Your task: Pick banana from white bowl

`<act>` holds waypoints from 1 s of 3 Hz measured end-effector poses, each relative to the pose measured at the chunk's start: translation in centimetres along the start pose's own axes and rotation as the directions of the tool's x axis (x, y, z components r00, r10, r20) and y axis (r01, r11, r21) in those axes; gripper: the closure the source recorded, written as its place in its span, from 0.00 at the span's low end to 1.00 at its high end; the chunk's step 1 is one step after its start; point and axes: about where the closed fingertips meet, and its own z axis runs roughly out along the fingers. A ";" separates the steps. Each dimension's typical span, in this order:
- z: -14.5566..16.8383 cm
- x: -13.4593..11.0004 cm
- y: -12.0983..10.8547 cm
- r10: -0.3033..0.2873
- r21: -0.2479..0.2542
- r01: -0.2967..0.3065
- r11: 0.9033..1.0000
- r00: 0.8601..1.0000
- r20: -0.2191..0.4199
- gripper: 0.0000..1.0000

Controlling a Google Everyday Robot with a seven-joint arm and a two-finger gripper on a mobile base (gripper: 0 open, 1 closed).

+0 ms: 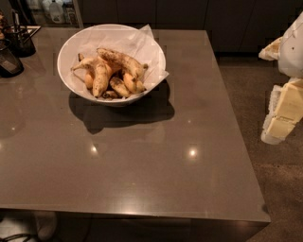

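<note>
1. Camera view looks down across a table, and the robot arm (294,47) comes in only at the far right edge of the frame, off to the side of the table and above the floor.
2. The arm's upper part is a rounded white shell. Below it hang pale yellow and white blocks that make up the gripper (280,118).
3. The gripper is well apart from the white bowl (70,53) and holds nothing that can be seen. It is set wide open.
4. The white bowl stands at the back middle of the table (151,165), lined with crinkled white paper (142,43) whose corners stick out over the rim on the right.
5. A heap of bananas (102,78) lies in the bowl, yellow with heavy brown spotting. The topmost banana (122,61) lies across the pile, slanting from upper left down to the right.
6. The table top is smooth, grey-brown and glossy. It shows small bright light spots and the bowl's dark shadow in front of the bowl.
7. At the table's left edge stand two dark containers (19,40), one behind the other.
8. Behind the table runs a row of dark cabinets (189,14), and a few pale bottles (56,10) sit at the upper left.
9. The floor (279,198) to the right of the table is speckled brown-grey.
</note>
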 end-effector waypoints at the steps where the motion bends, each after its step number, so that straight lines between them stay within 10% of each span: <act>1: 0.0 0.0 0.0 0.000 0.000 0.000 1.000 1.000 0.000 0.00; 3: 0.0 -1.6 -1.5 -0.004 -0.040 0.004 0.999 1.000 0.000 0.00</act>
